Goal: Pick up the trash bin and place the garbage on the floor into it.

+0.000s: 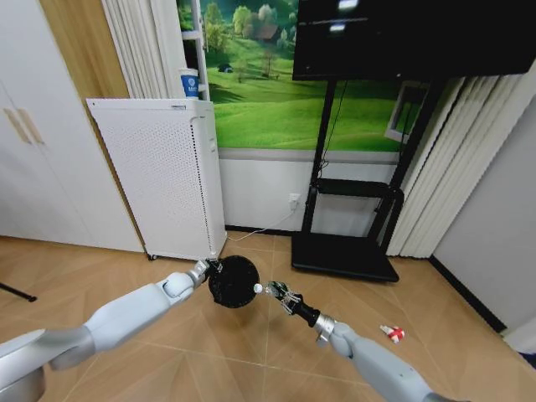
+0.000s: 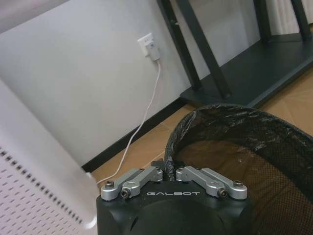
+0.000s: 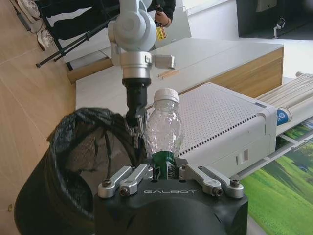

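**Bottle held at the mouth of the lifted bin**

The left gripper (image 2: 171, 172) has its jaws pressed together on the rim of the trash bin (image 1: 234, 281), which hangs above the floor (image 1: 251, 352) in front of the white appliance (image 1: 163, 176). The right gripper (image 3: 168, 171) pinches the bottle (image 3: 164, 127) by its green-labelled lower part — cap pointing away from the jaws, toward the bin's rim just beyond. To do this step well, the bottle should probably be carried fully over the opening before the jaws spread, with the bin kept level; a release at the rim risks it glancing off. A red-and-white wrapper (image 1: 392, 333) lies on the floor, well apart from the right jaws on their outer side.
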`<state>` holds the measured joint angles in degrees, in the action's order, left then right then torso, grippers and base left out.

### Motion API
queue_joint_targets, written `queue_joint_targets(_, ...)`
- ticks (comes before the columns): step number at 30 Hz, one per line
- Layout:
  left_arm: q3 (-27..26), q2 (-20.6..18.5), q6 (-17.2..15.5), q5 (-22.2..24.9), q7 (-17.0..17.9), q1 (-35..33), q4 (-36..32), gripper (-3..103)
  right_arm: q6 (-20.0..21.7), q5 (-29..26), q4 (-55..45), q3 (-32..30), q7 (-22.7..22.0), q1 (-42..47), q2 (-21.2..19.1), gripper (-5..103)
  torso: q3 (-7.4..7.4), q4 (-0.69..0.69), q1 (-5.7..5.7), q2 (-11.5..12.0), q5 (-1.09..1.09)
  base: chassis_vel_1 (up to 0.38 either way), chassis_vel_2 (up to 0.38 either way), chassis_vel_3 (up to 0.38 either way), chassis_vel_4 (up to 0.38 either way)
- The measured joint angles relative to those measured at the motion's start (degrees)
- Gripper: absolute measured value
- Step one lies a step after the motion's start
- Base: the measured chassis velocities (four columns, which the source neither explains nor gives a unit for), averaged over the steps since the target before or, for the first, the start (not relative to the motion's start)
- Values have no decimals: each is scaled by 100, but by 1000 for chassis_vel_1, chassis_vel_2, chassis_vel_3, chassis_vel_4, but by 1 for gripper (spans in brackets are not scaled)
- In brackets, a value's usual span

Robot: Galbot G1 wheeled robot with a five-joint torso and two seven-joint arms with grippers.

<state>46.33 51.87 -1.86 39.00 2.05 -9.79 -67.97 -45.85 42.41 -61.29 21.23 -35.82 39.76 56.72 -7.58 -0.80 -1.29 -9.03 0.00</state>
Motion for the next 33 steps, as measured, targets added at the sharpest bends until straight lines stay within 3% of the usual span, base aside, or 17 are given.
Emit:
queue_joint_targets(8, 381, 719, 118, 103, -10, 349, 430, 6, 0, -72, -10, 9, 3, 9, 81, 19, 0, -1, 0, 0, 1, 0, 0, 0, 0)
queue_joint_targets(28, 788, 948, -103, 552, 377, 395, -168, 6, 5, -211, 391, -66, -92, -25, 286, 16, 1, 1, 0, 0, 0, 0, 0, 0, 0)
queue_joint_targets(33, 789, 940, -117, 588, 415, 384, -236, 6, 8, -329, 421, -73, -105, 22, 261, 29, 1, 0, 0, 0, 1, 0, 0, 0, 0)
